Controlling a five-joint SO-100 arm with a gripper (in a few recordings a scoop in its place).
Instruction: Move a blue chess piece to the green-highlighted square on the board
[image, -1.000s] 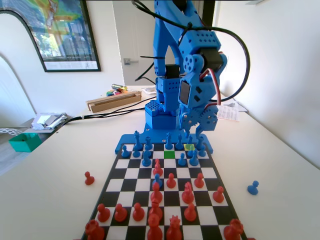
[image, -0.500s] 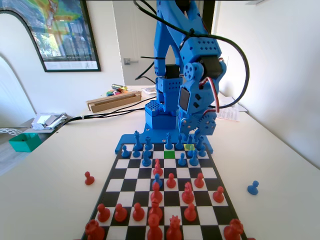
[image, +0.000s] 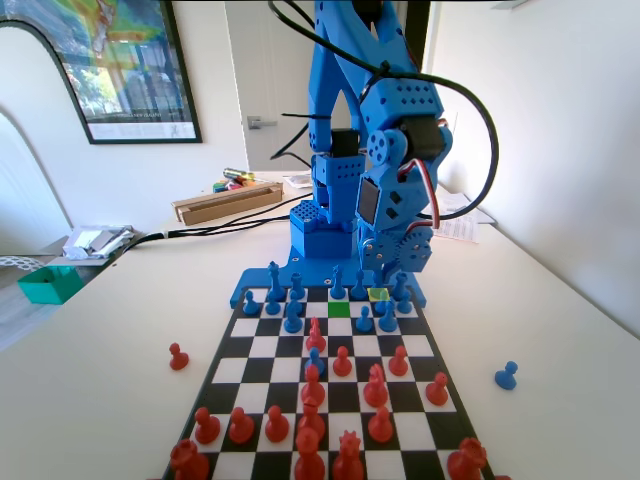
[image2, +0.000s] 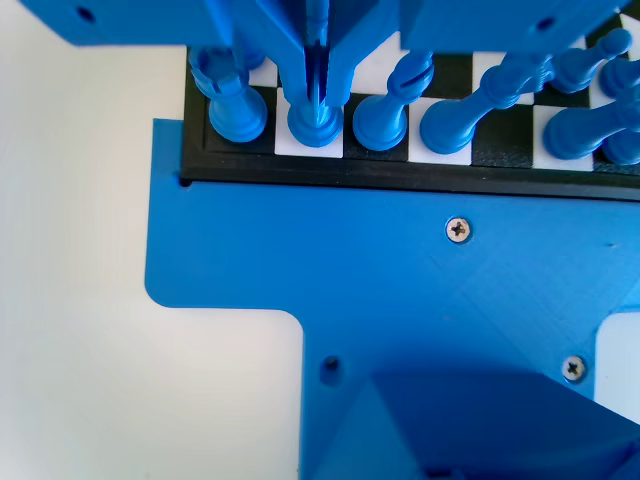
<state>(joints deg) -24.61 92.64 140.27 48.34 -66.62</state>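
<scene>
In the wrist view we see the gripper (image2: 318, 95) with its jaws nearly closed, pinching a blue chess piece (image2: 313, 125) on the board (image2: 400, 172) back row. The green-highlighted square (image: 339, 309) lies left of the jaws in the fixed view.

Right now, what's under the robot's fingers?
In the wrist view, the fingers hang over a blue chess piece on a white square of the board. Its top is covered, so whether they grip it is unclear.
</scene>
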